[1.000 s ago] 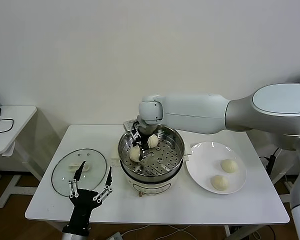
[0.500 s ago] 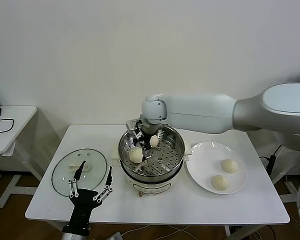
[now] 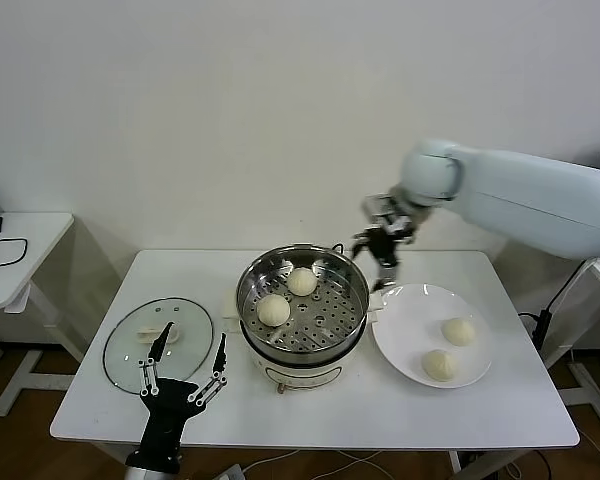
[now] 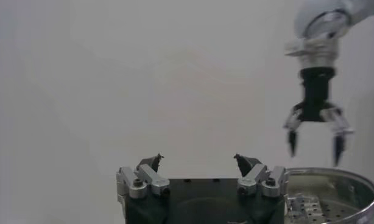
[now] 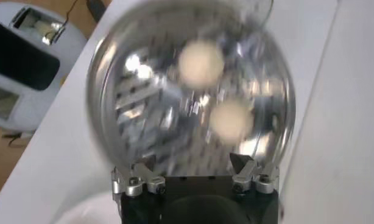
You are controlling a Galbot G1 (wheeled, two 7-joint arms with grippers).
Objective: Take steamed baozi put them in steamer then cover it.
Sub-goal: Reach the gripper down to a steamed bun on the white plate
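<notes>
The steamer [image 3: 280, 358] stands mid-table with two steamed baozi [image 3: 302, 281] [image 3: 273, 310] on its perforated tray. Two more baozi [image 3: 459, 331] [image 3: 440, 365] lie on the white plate [image 3: 410, 310] to its right. My right gripper [image 3: 377, 262] hangs open and empty in the air, between the steamer's right rim and the plate. Its wrist view looks down on the steamer [image 5: 108, 97] and both baozi [image 5: 201, 62] [image 5: 231, 120] beyond the open gripper [image 5: 193, 159]. My left gripper [image 3: 192, 333] is parked open at the front left; its wrist view shows it [image 4: 198, 159] empty.
A round glass lid [image 3: 130, 355] with a cream handle lies flat on the table left of the steamer, just behind the left gripper. A white side table [image 3: 15, 250] stands off to the far left. The wall rises close behind the table.
My right gripper opened, left a baozi in the steamer, then rose out and swung right toward the plate. The left arm has not moved.
</notes>
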